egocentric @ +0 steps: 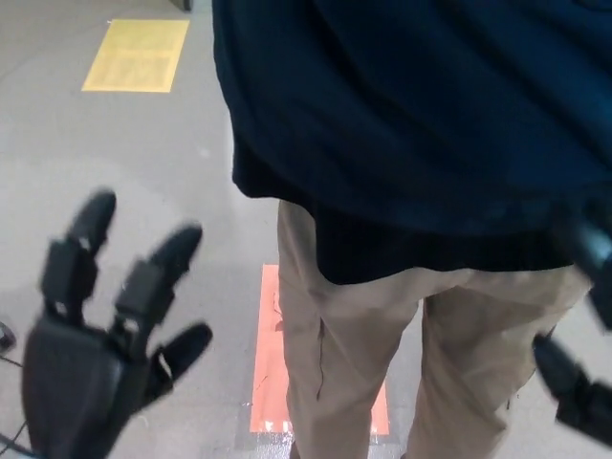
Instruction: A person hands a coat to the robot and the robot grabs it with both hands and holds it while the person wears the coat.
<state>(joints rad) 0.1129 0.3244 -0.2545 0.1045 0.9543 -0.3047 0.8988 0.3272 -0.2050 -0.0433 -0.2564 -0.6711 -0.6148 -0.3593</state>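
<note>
Two hands of ours are in the picture, and neither one holds anything. Our left hand is in the lower left of the frame, its fingers spread wide apart and pointing up. Our right hand shows only in part at the right edge, blurred, and we cannot tell how far it is open. The coat, dark navy, fills the upper right of the frame. It appears to hang on the back of the person, whose beige trousers come out under its hem. From the left hand the coat lies up and to the right, well apart, with bare floor between them. The right hand is much nearer; it overlaps the hem at the right edge, though we cannot say if it touches. The hem runs roughly across the frame. We judge the left hand has the longer way to reach. The floor is smooth grey, with a yellow rectangle in the upper left and an orange strip under the person.
</note>
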